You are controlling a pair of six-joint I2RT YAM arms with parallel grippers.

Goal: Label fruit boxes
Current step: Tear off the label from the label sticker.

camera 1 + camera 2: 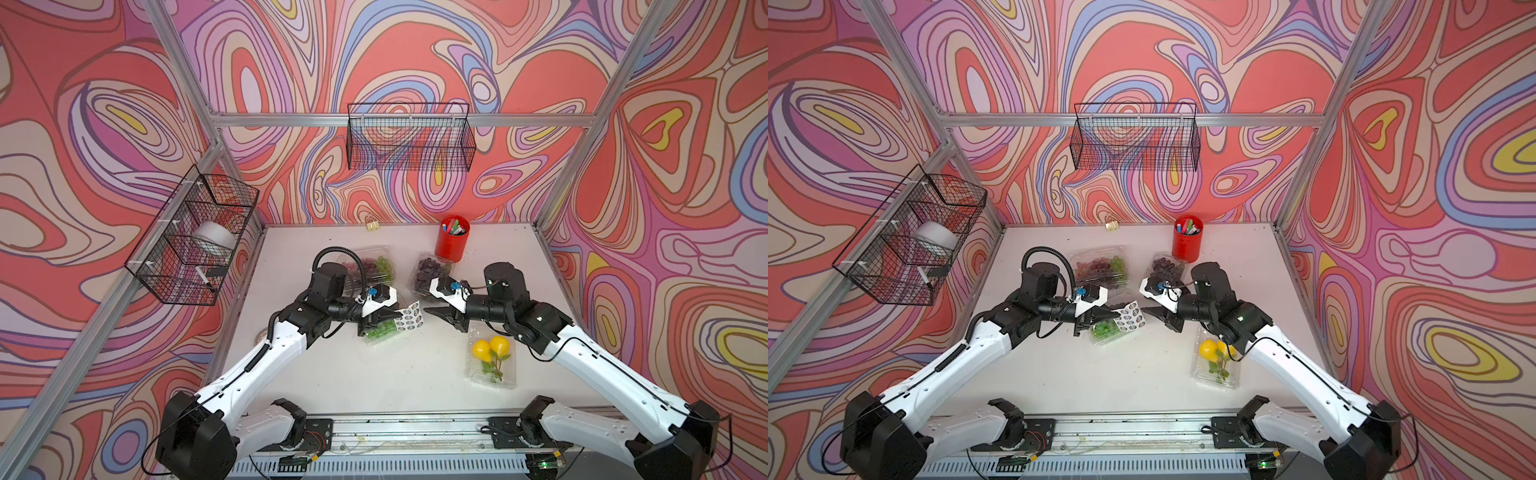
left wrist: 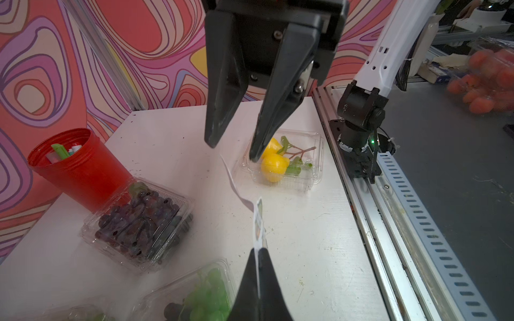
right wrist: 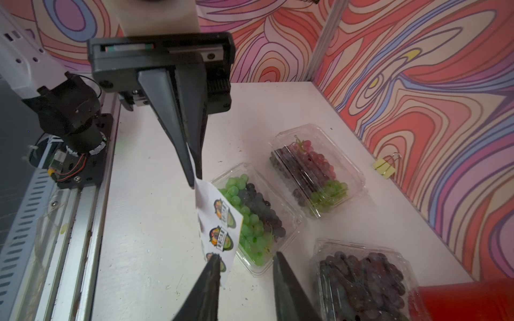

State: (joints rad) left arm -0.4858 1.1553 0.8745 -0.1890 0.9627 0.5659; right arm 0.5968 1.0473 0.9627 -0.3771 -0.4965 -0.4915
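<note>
Four fruit boxes [image 1: 492, 359], white table [image 1: 374, 374], swirled walls [image 1: 104, 124]; left pincer [image 3: 195, 178] pinching sticker sheet [image 1: 409, 319], right pincer [image 2: 233, 151] parted.

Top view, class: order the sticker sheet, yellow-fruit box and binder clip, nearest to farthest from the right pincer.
1. Sticker sheet, just beside the right pincer.
2. Yellow-fruit box, nearer the front edge.
3. Binder clip, against the back wall.
</note>
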